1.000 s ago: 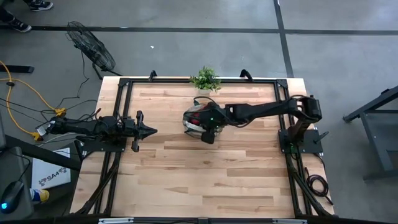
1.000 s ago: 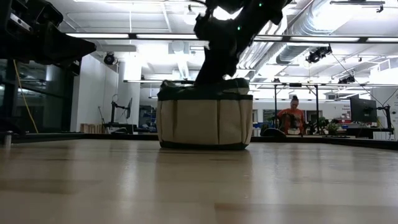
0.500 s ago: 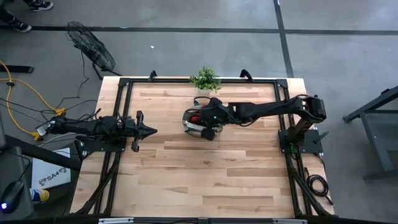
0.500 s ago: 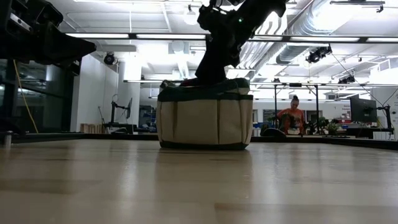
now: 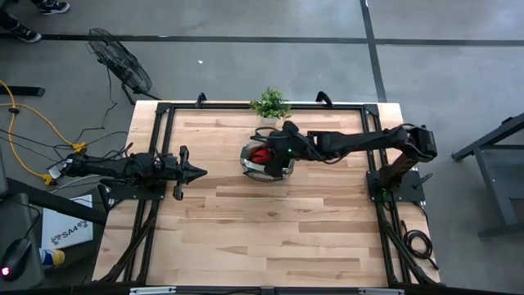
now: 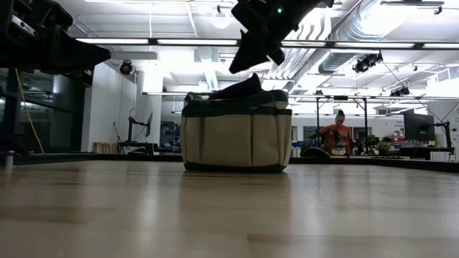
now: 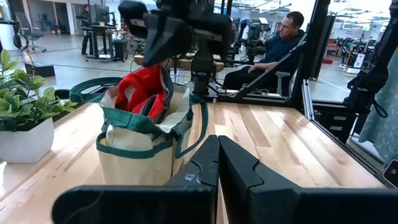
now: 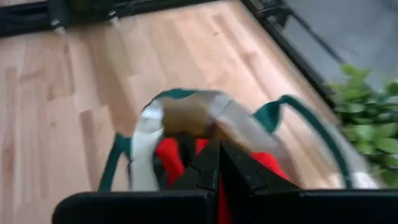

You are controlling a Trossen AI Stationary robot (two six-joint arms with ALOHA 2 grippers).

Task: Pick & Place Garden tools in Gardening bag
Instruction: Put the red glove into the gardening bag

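Our right gripper (image 6: pixel 252 57) hangs just above the gardening bag (image 6: pixel 236 136), fingers pressed together and carrying nothing, as the right wrist view shows them meeting over the bag's open mouth. Directly beneath it, a glove (image 7: pixel 144 92) with a red cuff sits in the bag, part of it poking above the rim in the low view. The bag stands upright toward the far side of the table (image 5: pixel 270 229), just beside the small potted plant (image 5: pixel 270 104). From above we find no trowel, rake or shears lying anywhere on the boards, so we judge the collecting done or very nearly so; what else the bag holds beneath the glove we cannot make out. Our left gripper (image 5: pixel 196 172) waits well apart at the table's left edge, also clenched and empty. In the room beyond, a person sits behind the frame.
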